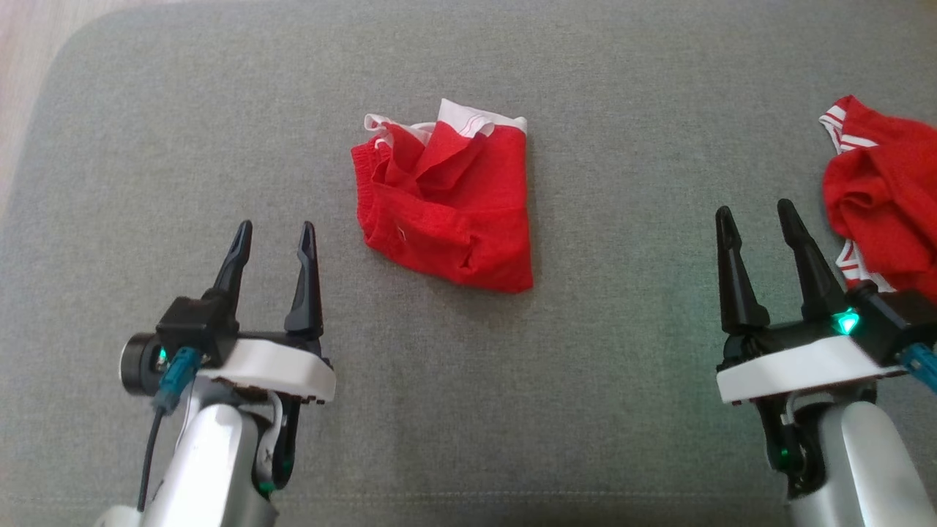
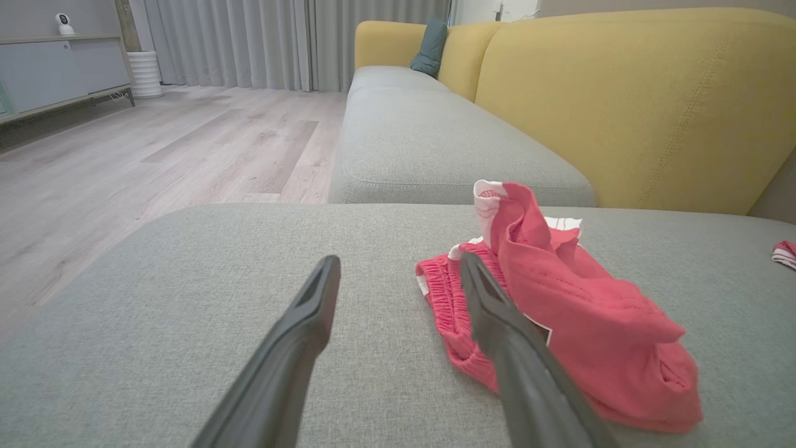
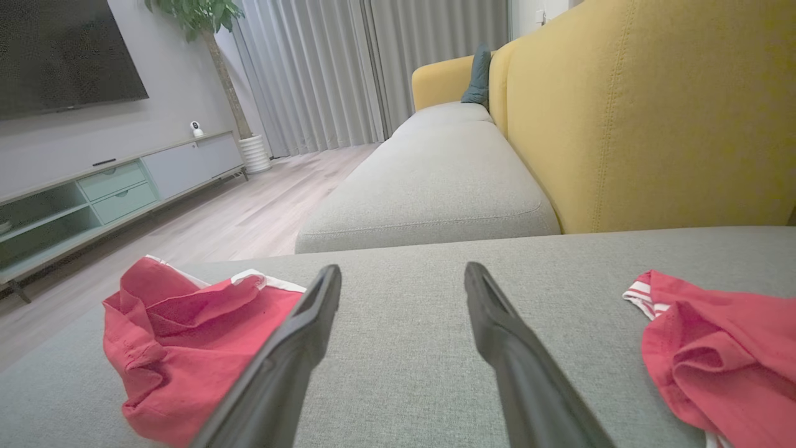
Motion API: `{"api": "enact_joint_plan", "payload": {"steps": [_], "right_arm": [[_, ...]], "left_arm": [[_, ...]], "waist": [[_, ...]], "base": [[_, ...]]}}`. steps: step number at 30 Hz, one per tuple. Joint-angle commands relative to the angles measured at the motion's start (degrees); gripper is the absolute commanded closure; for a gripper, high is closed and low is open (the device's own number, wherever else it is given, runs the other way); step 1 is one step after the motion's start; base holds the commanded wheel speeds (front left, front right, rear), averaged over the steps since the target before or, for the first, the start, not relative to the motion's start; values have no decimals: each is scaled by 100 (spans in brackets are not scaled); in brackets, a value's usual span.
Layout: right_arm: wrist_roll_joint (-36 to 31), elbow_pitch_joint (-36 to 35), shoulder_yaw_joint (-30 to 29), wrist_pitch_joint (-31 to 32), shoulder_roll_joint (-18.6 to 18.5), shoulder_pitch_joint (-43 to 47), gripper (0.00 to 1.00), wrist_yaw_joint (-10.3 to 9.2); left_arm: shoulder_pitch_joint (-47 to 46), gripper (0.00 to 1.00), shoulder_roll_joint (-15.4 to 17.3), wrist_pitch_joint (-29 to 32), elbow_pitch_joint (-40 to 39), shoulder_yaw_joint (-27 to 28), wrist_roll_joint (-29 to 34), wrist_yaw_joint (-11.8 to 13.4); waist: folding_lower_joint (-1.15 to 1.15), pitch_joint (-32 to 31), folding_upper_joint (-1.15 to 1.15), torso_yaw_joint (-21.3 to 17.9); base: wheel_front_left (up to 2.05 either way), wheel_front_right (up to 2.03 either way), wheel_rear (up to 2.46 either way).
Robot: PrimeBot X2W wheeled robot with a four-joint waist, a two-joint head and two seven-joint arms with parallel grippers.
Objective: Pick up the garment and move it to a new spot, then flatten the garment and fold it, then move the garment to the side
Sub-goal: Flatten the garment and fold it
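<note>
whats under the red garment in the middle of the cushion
The red garment lies crumpled directly on the grey cushion. Nothing pokes out at its edges; whatever its folds cover cannot be seen.

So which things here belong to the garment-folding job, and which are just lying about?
For the job: crumpled red garment, left gripper and right gripper (both open, empty), grey cushion.
Lying about: second red garment by the right gripper, teal pillow, TV cabinet.
</note>
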Motion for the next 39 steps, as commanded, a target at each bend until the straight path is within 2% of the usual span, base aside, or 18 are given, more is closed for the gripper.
{"api": "enact_joint_plan", "payload": {"steps": [1,11,12,13,18,29,39], "right_arm": [[-55,-227,104,19,43,10,0,-5],[-55,-194,83,66,81,-54,0,-5],[-40,-157,117,90,83,-84,36,-5],[-26,-101,159,130,85,-126,100,-5],[20,320,557,268,38,-643,100,-5],[595,2495,2270,429,82,-2659,100,-5],[1067,3980,2938,371,114,-3614,100,-5]], "left_arm": [[-32,0,118,-29,-173,183,37,32],[-77,0,125,-29,-199,157,36,45],[-86,0,127,-29,-201,156,35,45],[-95,0,129,-29,-204,156,35,46],[-198,0,126,-29,-228,127,41,36],[-584,0,18,-29,-264,-26,42,-45],[-745,0,-59,-29,-281,-86,55,-78]], "waist": [[0,-1,0,3],[0,62,0,21],[0,71,0,27],[0,79,0,32],[0,204,0,114],[0,574,0,605],[0,703,0,871]], "base": [[0,0,0],[0,0,0],[0,0,0],[0,0,0],[0,0,0],[0,0,0],[0,0,0]]}}
